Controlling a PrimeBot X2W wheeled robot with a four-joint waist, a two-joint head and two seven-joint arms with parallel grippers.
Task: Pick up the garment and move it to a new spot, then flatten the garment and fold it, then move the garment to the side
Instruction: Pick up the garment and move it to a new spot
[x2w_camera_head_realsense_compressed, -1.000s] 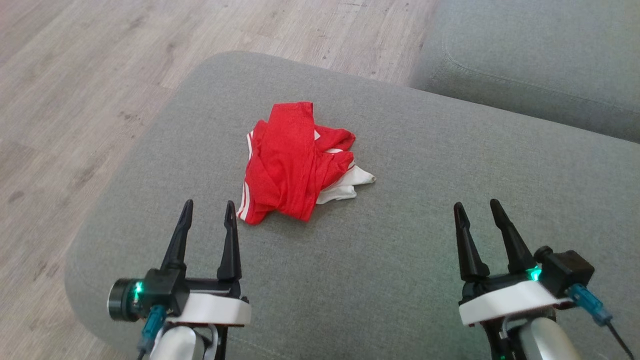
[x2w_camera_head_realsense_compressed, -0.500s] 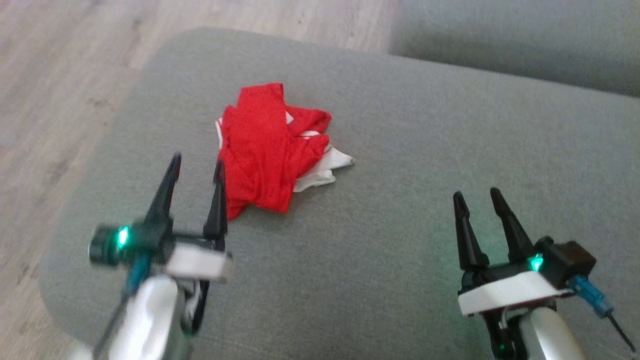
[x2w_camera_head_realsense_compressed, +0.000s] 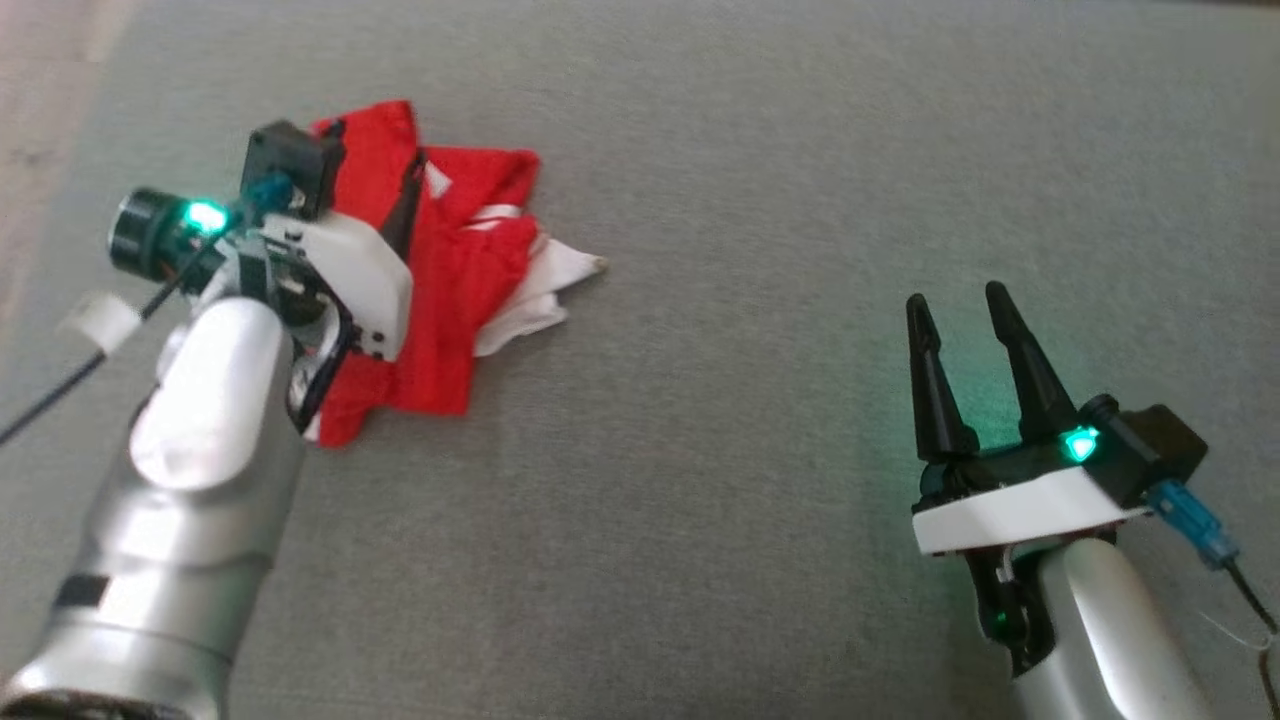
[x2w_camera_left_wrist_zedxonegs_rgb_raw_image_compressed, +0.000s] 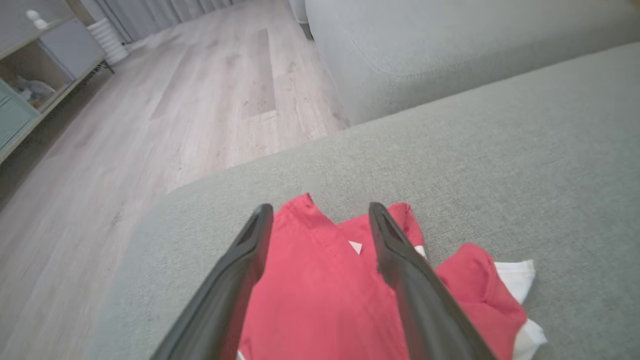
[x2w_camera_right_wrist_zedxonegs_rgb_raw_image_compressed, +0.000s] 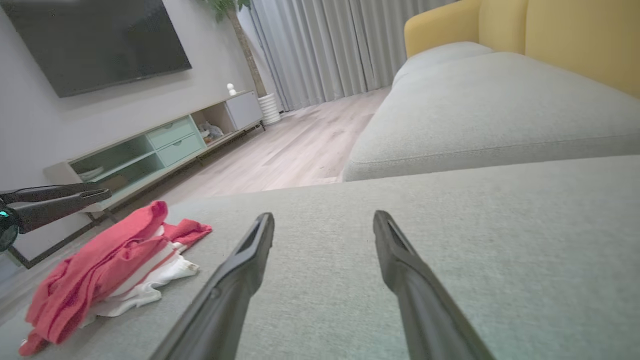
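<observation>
**Crumpled red garment near the cushion corner, both end effectors open**

Garment (x2w_camera_head_realsense_compressed: 455, 290): red fabric with thin white stripes and a white piece poking out on its right side. Bunched in overlapping folds, not flat. It lies on the grey sofa cushion (x2w_camera_head_realsense_compressed: 760, 400), toward the cushion's left side.

Left end effector (x2w_camera_left_wrist_zedxonegs_rgb_raw_image_compressed: 320, 210): over the garment, fingers spread wide with red cloth showing between them and nothing pinched. I cannot tell whether it touches the fabric.

Right end effector (x2w_camera_head_realsense_compressed: 955, 297): open and empty, above bare cushion, well apart from the garment.

Edges: the cushion's rounded corner sits just beyond the garment, with wood floor (x2w_camera_left_wrist_zedxonegs_rgb_raw_image_compressed: 175, 125) past it. A second grey cushion (x2w_camera_left_wrist_zedxonegs_rgb_raw_image_compressed: 450, 50) lies further back.

Room: a wide bare stretch of cushion between the garment and the right end effector.
</observation>
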